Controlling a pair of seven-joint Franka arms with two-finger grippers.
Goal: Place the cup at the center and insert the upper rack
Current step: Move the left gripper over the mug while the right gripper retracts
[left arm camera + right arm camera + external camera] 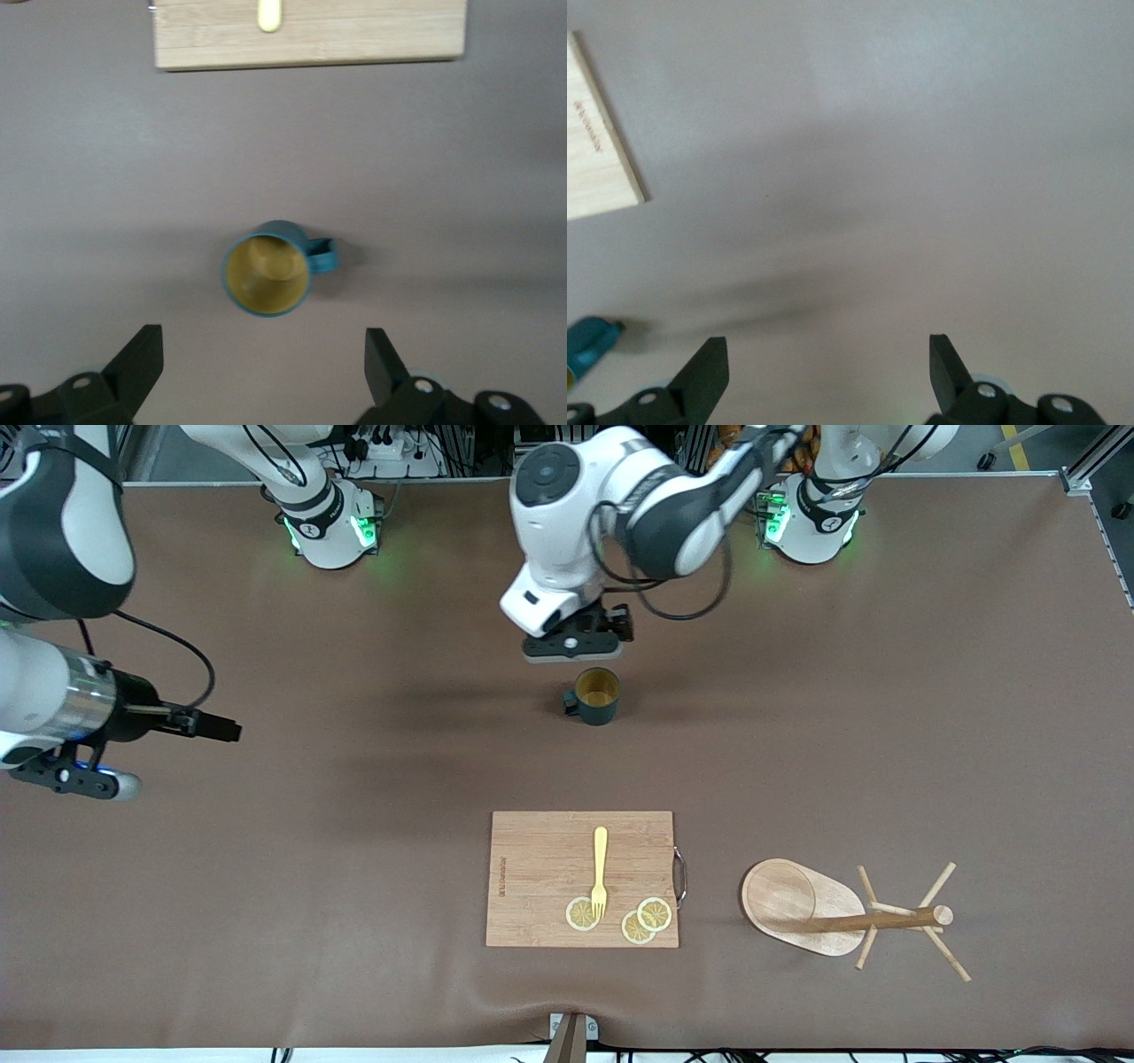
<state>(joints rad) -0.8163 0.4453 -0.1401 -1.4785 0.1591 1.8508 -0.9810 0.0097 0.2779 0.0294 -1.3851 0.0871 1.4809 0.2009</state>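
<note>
The dark teal cup (595, 695) stands upright on the brown table near its middle, yellowish inside, handle toward the right arm's end. It also shows in the left wrist view (266, 274). My left gripper (571, 646) hangs open and empty over the table right beside the cup, and its fingertips (142, 354) are clear of the cup. The wooden mug tree (842, 917) stands upright, nearer the front camera, toward the left arm's end. My right gripper (75, 781) is open and empty over bare table at the right arm's end (828, 354).
A rectangular wooden cutting board (532, 868) lies nearer the front camera than the cup, carrying a yellow fork (600, 872) and lemon slices (654, 913). Its edge shows in the left wrist view (310, 40) and its corner in the right wrist view (594, 150).
</note>
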